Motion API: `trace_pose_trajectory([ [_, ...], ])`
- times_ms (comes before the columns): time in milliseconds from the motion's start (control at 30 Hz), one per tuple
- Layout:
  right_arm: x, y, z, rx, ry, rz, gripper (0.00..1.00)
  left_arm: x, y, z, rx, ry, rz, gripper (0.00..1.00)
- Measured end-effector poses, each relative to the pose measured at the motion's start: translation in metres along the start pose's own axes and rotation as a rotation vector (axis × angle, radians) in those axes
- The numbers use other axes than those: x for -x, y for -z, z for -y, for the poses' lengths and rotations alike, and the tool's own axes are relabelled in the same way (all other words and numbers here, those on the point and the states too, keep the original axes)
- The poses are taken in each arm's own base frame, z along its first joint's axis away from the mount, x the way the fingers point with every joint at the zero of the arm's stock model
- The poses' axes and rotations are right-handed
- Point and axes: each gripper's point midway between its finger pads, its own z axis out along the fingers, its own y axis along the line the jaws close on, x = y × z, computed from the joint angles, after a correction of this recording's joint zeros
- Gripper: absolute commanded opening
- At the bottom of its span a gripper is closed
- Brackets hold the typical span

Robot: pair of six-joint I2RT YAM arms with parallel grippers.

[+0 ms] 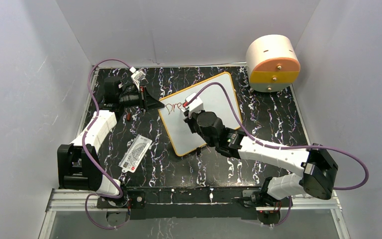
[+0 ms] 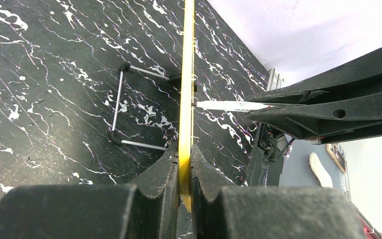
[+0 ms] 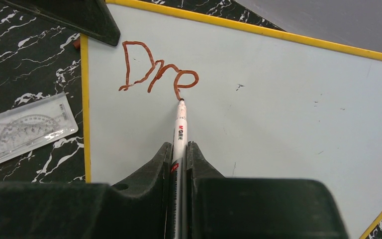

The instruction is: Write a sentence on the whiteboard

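The whiteboard [image 1: 214, 99] lies at an angle on the dark marbled table, white with a thin yellow frame. My left gripper [image 2: 184, 148] is shut on the frame's edge [image 2: 186, 74] at the board's left corner [image 1: 155, 103]. The right gripper [image 3: 180, 145] is shut on a white marker [image 3: 180, 127], which also shows side-on in the left wrist view [image 2: 229, 105]. Its tip touches the board just under the last letter. Of the sentence [image 3: 154, 69], only the reddish-brown letters "Dre" show, near the board's upper left [image 1: 174, 106].
A clear plastic ruler card [image 1: 136, 153] lies left of the board, also seen in the right wrist view [image 3: 20, 132]. A round beige and orange container [image 1: 272, 63] stands at the back right. A thin wire foot [image 2: 117, 107] sticks out behind the board's edge.
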Motion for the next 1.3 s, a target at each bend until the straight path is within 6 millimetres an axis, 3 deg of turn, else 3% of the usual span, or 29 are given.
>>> trace_pose_trajectory([
  [1300, 0.013, 0.005, 0.019, -0.053, 0.017, 0.041, 0.0, -0.001, 0.0, 0.001, -0.009, 0.0, -0.004, 0.0],
])
